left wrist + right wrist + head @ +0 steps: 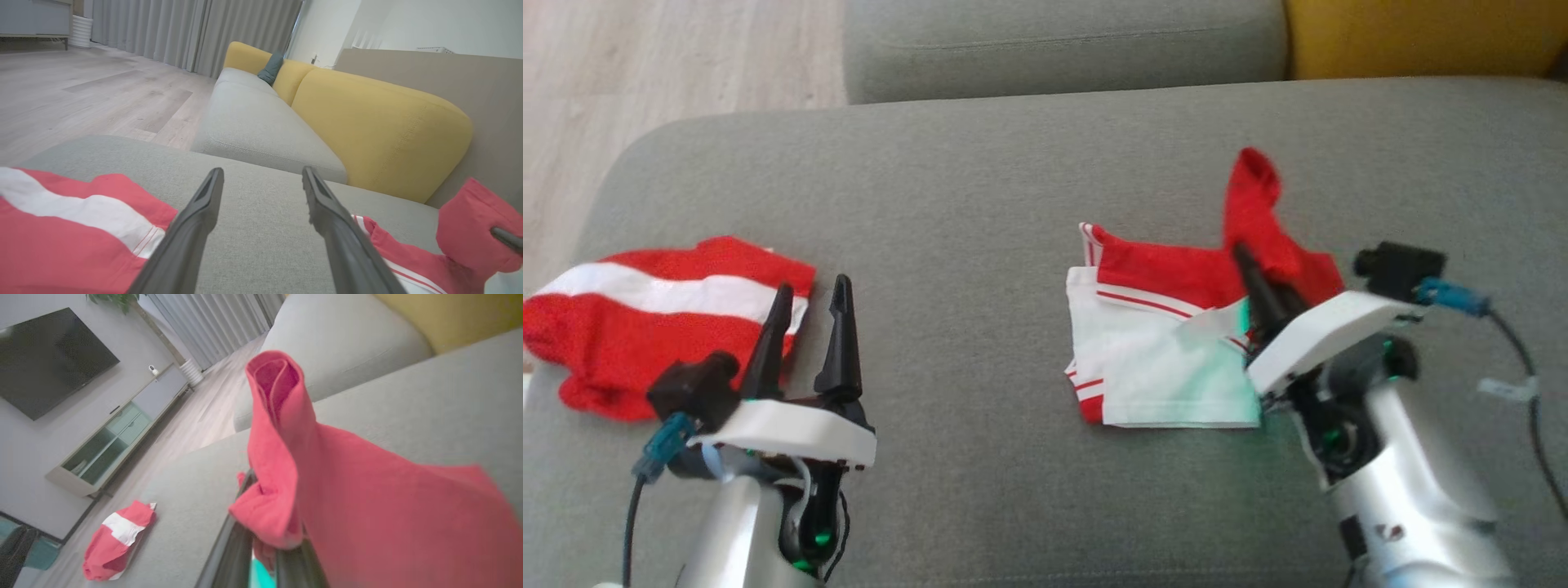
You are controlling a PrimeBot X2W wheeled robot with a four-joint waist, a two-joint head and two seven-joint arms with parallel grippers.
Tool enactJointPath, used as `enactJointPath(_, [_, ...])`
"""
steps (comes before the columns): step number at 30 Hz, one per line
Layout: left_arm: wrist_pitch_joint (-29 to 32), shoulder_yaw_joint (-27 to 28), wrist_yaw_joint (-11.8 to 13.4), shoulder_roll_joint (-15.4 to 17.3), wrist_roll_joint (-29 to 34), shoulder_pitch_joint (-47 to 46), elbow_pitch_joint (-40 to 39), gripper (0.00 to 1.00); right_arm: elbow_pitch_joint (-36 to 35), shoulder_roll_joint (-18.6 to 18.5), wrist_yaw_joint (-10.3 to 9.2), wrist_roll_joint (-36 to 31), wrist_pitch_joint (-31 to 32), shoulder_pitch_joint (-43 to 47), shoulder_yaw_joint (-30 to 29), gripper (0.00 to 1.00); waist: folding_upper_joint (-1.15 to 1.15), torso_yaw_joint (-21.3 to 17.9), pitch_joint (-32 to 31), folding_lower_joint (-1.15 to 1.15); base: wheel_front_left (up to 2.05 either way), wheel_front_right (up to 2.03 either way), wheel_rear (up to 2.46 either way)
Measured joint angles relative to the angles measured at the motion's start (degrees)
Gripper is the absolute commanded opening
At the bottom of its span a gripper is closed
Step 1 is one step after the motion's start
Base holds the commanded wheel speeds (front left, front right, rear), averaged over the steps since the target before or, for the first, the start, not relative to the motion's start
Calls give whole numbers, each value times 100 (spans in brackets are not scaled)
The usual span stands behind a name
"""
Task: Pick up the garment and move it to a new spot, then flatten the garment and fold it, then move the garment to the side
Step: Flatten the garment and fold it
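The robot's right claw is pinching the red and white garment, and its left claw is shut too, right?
Not quite: the left claw is open, its fingers apart, as the left wrist view shows. The right claw does pinch the garment.

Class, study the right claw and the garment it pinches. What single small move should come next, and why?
Probably open the right claw, to let the garment go: it is shut on a red flap standing up, while the white part lies crumpled on the cushion. The left claw is open, holding nothing.
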Motion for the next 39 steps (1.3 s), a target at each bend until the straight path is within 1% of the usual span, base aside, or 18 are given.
enactJointPath(2, [0,-34,36,1,-42,0,0,100,208,2,0,270,-208,-4,312,0,0,98,16,0,0,0,0])
enactJointPath(4, [0,-93,42,2,-80,-1,1,100,459,2,0,332,-481,-8,549,0,0,197,37,0,0,0,0])
enactJointPath(9, [0,-168,85,3,-81,-1,11,100,1168,-2,0,705,-1094,-57,970,0,0,427,97,0,0,0,0])
enactJointPath(12, [0,-213,90,2,-135,-3,31,100,1505,-9,0,993,-1390,-232,1252,0,0,534,141,0,0,0,0])
enactJointPath(13, [0,-221,91,2,-138,-3,45,100,1605,-14,-1,1033,-1456,-322,1384,28,0,562,156,0,0,0,0])
enactJointPath(14, [0,-229,110,3,-140,-3,53,100,1663,-19,0,1100,-1504,-410,1528,100,0,586,172,0,0,0,0])
enactJointPath(21, [0,-242,115,3,-140,-5,92,100,1741,-24,0,1747,-1583,-601,2748,100,0,656,229,0,0,0,0])
enactJointPath(29, [0,-244,135,3,-190,-10,99,100,1967,-30,-1,2129,-1664,-691,3306,100,0,584,200,0,0,0,0])
enactJointPath(31, [0,-224,168,3,-190,-10,91,100,2061,-29,0,2107,-1864,-900,3300,100,0,525,193,0,0,0,0])
enactJointPath(33, [0,-198,181,3,-190,-10,58,100,2224,-30,0,1887,-2107,-1201,3173,100,0,453,191,0,0,0,0])
enactJointPath(36, [0,-187,180,3,-187,-10,-81,100,2561,-40,-1,1224,-2379,-1625,2832,100,0,335,186,0,0,0,0])
enactJointPath(39, [0,-171,182,3,-187,-10,-278,100,2597,-172,0,594,-2490,-1774,2382,100,0,212,172,0,0,0,0])
